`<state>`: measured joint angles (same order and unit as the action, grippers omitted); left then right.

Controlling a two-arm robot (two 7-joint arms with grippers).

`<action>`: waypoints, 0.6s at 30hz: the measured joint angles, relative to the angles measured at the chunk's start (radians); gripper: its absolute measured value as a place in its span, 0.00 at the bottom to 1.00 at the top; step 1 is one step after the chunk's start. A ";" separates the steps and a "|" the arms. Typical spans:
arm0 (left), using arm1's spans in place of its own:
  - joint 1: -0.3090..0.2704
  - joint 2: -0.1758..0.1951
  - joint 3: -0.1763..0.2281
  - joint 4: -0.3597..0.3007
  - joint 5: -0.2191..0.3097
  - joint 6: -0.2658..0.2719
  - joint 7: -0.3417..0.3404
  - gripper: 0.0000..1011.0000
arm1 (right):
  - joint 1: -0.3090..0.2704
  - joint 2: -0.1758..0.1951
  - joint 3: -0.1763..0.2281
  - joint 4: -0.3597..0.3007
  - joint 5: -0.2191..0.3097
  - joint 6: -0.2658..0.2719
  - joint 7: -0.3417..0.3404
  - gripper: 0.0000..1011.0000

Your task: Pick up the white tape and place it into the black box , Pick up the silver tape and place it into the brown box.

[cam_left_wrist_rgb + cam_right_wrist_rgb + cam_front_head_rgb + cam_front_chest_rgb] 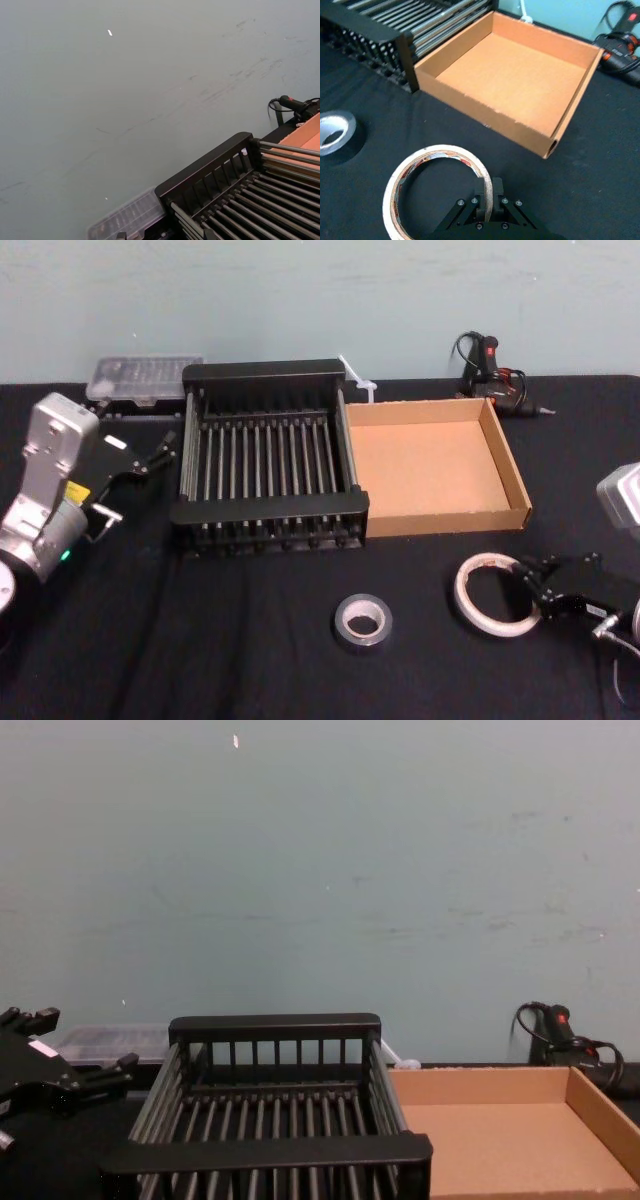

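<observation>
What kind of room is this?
Most likely a workshop or robot lab. A black cloth-covered table holds a black-and-red corded hand tool and a clear plastic parts case. The right gripper pinches a thin white tape ring; the left gripper hangs open beside a black slatted crate.

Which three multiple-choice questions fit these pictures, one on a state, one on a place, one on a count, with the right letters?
1. The right claw is: A. open, holding nothing; B. shut on the rim of the white tape; C. inside a box.
2. The grey tape lies: A. on the table, in front of the black crate; B. inside that crate; C. on the white tape.
3. Tape rolls in the head view: A. one; B. two; C. three.
Answers: 1 B, it pinches the ring's wall; 2 A, it lies flat before the crate; 3 B, one white, one grey. The left claw hangs open left of the crate.
</observation>
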<state>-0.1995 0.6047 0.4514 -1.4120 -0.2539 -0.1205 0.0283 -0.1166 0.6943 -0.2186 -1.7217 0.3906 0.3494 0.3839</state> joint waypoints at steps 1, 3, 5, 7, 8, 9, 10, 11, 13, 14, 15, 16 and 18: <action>0.000 0.000 0.000 0.000 0.000 0.000 0.000 0.99 | 0.001 -0.002 0.003 -0.002 0.001 0.002 -0.003 0.09; 0.000 0.000 0.000 0.000 0.000 0.000 0.000 0.99 | 0.004 -0.006 0.007 -0.005 0.003 0.005 -0.010 0.09; 0.000 0.000 0.000 0.000 0.000 0.000 0.000 0.99 | 0.010 -0.012 0.015 -0.007 0.005 0.008 -0.018 0.09; 0.000 0.000 0.000 0.000 0.000 0.000 0.000 0.99 | 0.020 -0.019 0.021 -0.007 0.006 0.009 -0.025 0.09; 0.000 0.000 0.000 0.000 0.000 0.000 0.000 0.99 | 0.025 -0.022 0.023 -0.007 0.006 0.010 -0.029 0.09; 0.000 0.000 0.000 0.000 0.000 0.000 0.000 0.99 | 0.029 -0.024 0.025 -0.007 0.006 0.011 -0.031 0.09; 0.000 0.000 0.000 0.000 0.000 0.000 0.000 0.99 | 0.034 -0.027 0.026 -0.007 0.006 0.012 -0.033 0.09; 0.000 0.000 0.000 0.000 0.000 0.000 0.000 0.99 | 0.039 -0.029 0.027 -0.007 0.006 0.013 -0.036 0.09; 0.000 0.000 0.000 0.000 0.000 0.000 0.000 0.99 | 0.054 -0.037 0.028 -0.002 0.005 0.019 -0.043 0.09; 0.000 0.000 0.000 0.000 0.000 0.000 0.000 0.99 | 0.060 -0.040 0.029 0.000 0.004 0.023 -0.046 0.09; 0.000 0.000 0.000 0.000 0.000 0.000 0.000 0.99 | 0.073 -0.047 0.028 0.004 0.001 0.031 -0.052 0.09; 0.000 0.000 0.000 0.000 0.000 0.000 0.000 0.99 | 0.078 -0.050 0.028 0.006 0.000 0.034 -0.054 0.09; 0.000 0.000 0.000 0.000 0.000 0.000 0.000 0.99 | 0.100 -0.061 0.024 0.013 -0.008 0.048 -0.064 0.09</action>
<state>-0.1995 0.6047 0.4514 -1.4120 -0.2539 -0.1205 0.0283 -0.0162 0.6337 -0.1943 -1.7085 0.3822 0.3979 0.3195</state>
